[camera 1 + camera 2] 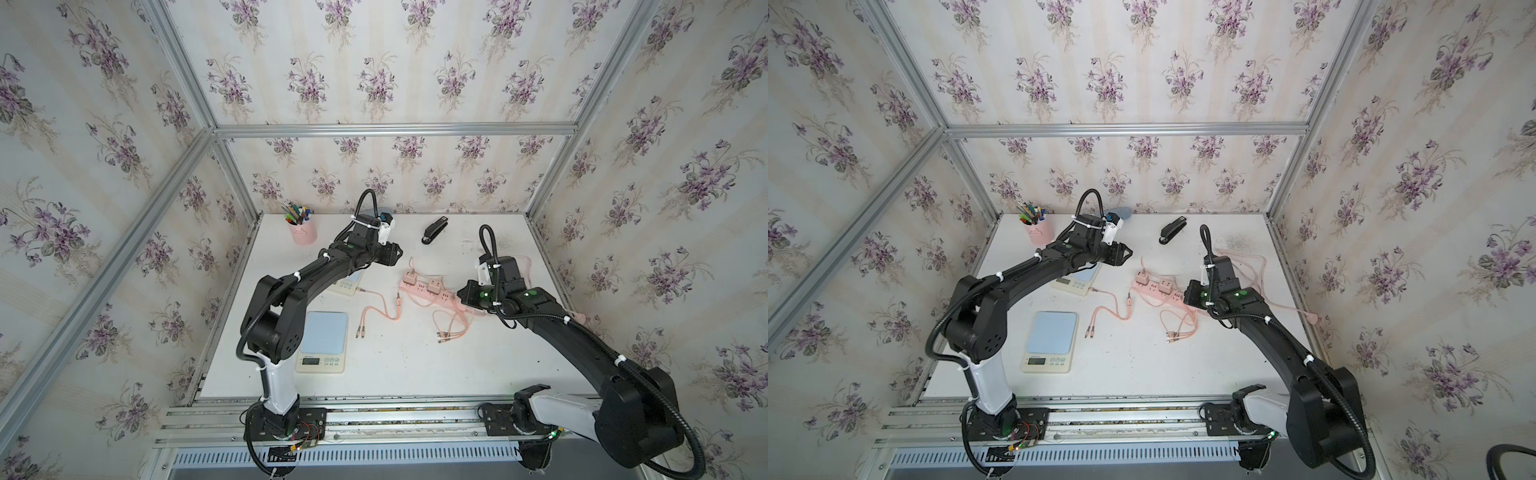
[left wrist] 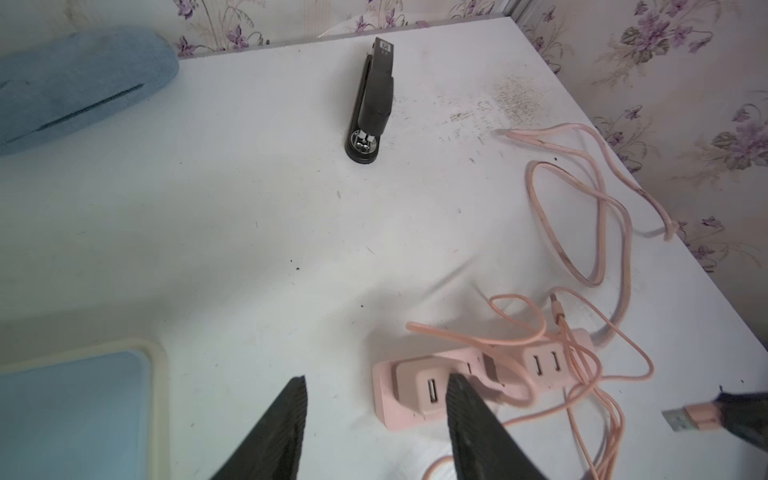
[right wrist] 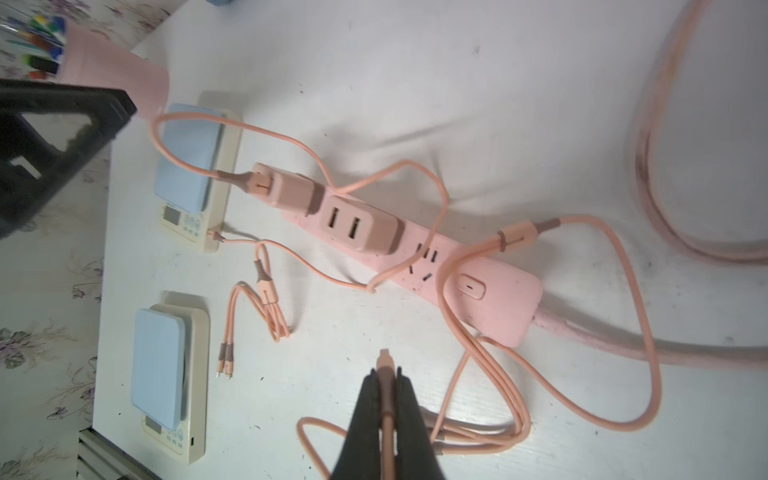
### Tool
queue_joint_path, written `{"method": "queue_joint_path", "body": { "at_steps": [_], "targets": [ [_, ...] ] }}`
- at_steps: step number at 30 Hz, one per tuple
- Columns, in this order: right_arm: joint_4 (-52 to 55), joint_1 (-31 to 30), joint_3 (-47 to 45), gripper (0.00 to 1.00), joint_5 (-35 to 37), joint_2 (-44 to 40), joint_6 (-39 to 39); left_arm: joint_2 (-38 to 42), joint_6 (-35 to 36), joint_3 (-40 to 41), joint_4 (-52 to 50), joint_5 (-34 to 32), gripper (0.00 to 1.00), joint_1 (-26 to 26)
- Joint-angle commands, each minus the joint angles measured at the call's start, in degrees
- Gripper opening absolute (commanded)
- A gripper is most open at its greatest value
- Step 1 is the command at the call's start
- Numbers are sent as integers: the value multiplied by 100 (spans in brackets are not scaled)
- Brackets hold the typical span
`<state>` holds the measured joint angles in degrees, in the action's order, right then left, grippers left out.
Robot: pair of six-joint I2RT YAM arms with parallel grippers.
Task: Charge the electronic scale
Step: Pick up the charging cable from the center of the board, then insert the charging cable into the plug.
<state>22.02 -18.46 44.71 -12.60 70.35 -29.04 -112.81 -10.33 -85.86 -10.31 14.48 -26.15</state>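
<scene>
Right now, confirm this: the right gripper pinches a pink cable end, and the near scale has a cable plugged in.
Not quite. The right wrist view shows the cable plugged into the far scale; the near scale has none. The right gripper does pinch a pink cable end.

Open worktop (image 1: 415, 374) along the front, but hemmed in midway by scale (image 1: 324, 336), power strip (image 3: 498, 307) and looped cables (image 3: 517, 415), stapler (image 1: 435, 230) farther back.

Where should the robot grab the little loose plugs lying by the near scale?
Probably best to take a loose plug by its stiff sleeve, just behind the metal tip, coming straight down with jaws across it. It lies flat on the table, so only its sides are free, and the sleeve should not bend.
</scene>
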Motion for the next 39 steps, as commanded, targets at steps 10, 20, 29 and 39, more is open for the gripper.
{"method": "queue_joint_path", "body": {
  "at_steps": [10,20,29,39],
  "targets": [
    [-71,-337,879,0,486,779,-702,-1475,-559,-976,-378,432,56,98],
    [65,-351,1303,0,434,1460,-794,-1977,-734,-1185,-279,1362,56,-6],
    [339,-354,1493,0,277,1517,-758,-1331,-1037,-17,41,1104,56,-136],
    [979,-458,1795,0,550,1570,-995,-354,-1188,1010,97,261,56,-49]
  ]
}}
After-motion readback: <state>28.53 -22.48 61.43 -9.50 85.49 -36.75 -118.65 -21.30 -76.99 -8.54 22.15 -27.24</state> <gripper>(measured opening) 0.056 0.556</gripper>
